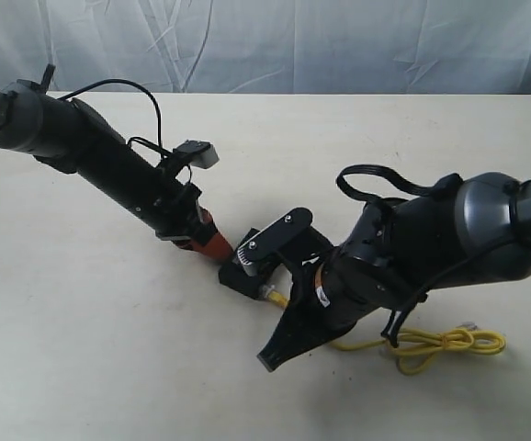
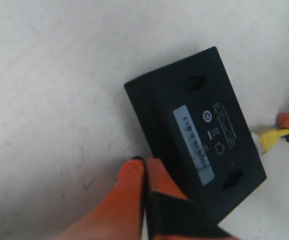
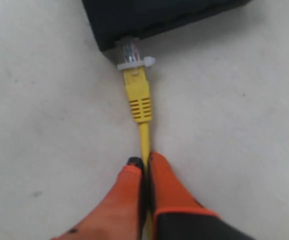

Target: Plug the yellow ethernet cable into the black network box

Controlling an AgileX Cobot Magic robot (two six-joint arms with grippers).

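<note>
Right gripper (image 3: 143, 162) is pinched on the yellow ethernet cable (image 3: 139, 97), with its clear plug (image 3: 129, 50) looking partway into the black network box (image 3: 149, 15). Left gripper (image 2: 144, 167), fingers together, braces the box from 10 o'clock. Push crooked and I'd bet the plug jams or the box skids.

The light is bright and even across my worktop (image 1: 82, 349), with no glare. Soft grey shadows lie under my left arm (image 1: 109, 161) and my right arm (image 1: 431, 248) in the exterior view, so the light seems to come from above. That view is fairly sharp.

My left wrist view is fuzzy. The label (image 2: 193, 145) on the black network box (image 2: 219, 90) is too smeared to read, and my left tool (image 2: 145, 170) is a soft orange blur.

In my right wrist view the yellow ethernet cable (image 3: 139, 97) looks clearer, but my right tool (image 3: 145, 167) is out of focus.
</note>
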